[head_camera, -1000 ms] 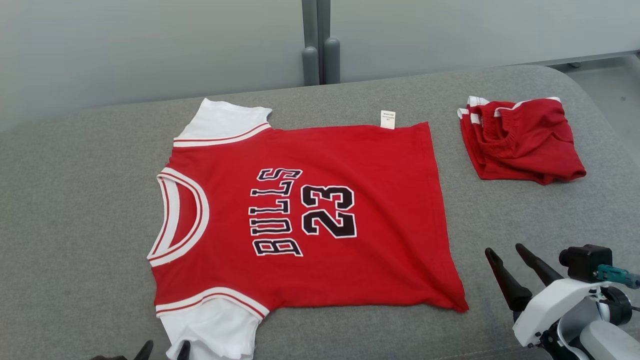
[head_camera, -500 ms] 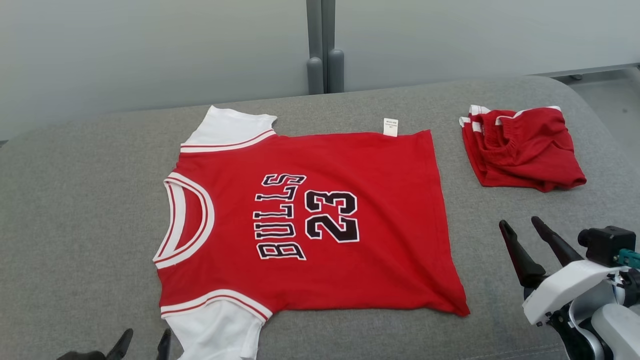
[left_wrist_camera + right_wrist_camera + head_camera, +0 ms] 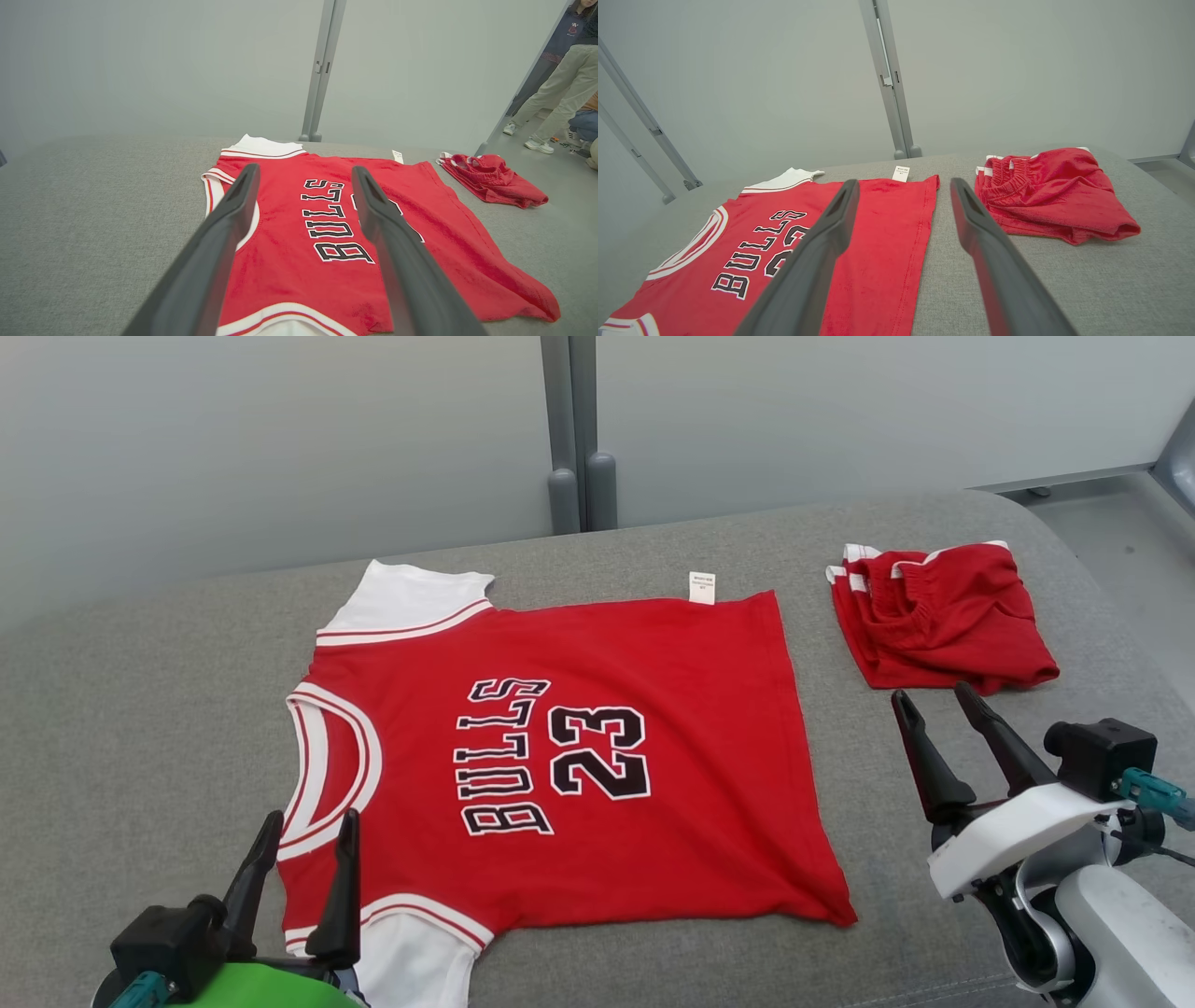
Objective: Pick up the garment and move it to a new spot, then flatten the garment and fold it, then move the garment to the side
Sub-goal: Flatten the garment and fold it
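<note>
Grey upholstered cushion (image 3: 140,728) makes the work surface, backed by pale wall panels and a grey post (image 3: 569,429). The red shirt (image 3: 672,803) lies spread across the middle of the cushion, front up with its lettering and number showing. Its collar is toward the robot's left and its hem toward the right. Both white sleeves are laid out and a small label (image 3: 701,586) sticks out at the far hem corner.

Going by how it lies, the pick-up and move look finished and the flattening is nearly so. The body is smooth, though the near hem corner runs out to a slightly rumpled point. No fold has been made, and the last move to the side is not yet done.

Off the shirt's hem, on the far right, sits a small folded pile of red shorts (image 3: 943,625), apart from the shirt.

The left gripper (image 3: 310,821) hangs over the shirt's near shoulder, between the collar and the near sleeve. Its jaws are spread wide with nothing between them. The right gripper (image 3: 931,695) stands off the shirt's hem, nearer than the shorts, and is equally wide and empty.

By my reading both grippers are still held too high to take an edge for the first fold, or for a last tug at that near corner
</note>
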